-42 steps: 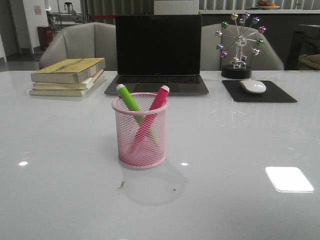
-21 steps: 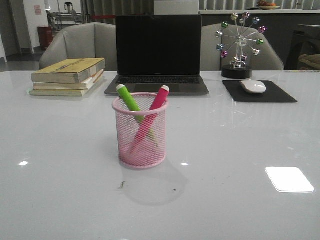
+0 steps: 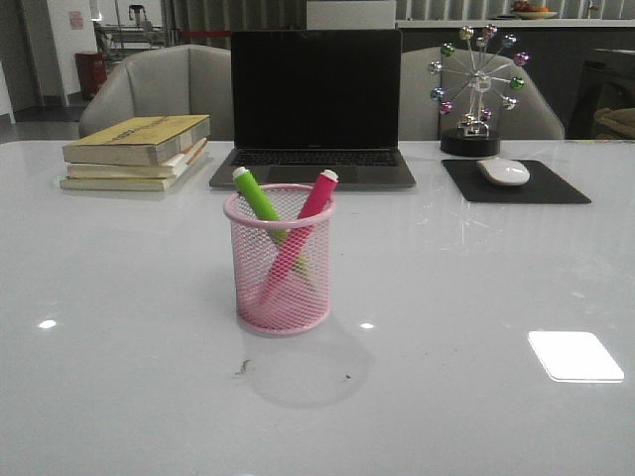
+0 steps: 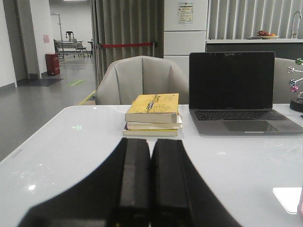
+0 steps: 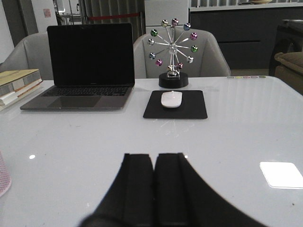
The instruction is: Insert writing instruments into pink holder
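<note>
The pink holder [image 3: 281,263] stands upright mid-table in the front view. Inside it lean the green marker [image 3: 256,197], tipped to the left, and the magenta-pink marker [image 3: 316,198], tipped to the right; their shafts cross behind the mesh. No gripper shows in the front view. My left gripper [image 4: 151,142] is shut on something between its black fingers, well above the table's left side. A sliver of the holder [image 4: 300,208] shows at that view's edge. My right gripper [image 5: 155,157] is closed on a thin dark thing, with the holder's edge [image 5: 4,177] off to its side.
An open laptop [image 3: 314,109] sits behind the holder. A stack of books [image 3: 134,151] lies at the back left. At the back right are a white mouse [image 3: 503,172] on a black pad [image 3: 516,182] and a ball-wheel ornament [image 3: 474,89]. Grey chairs stand beyond the table.
</note>
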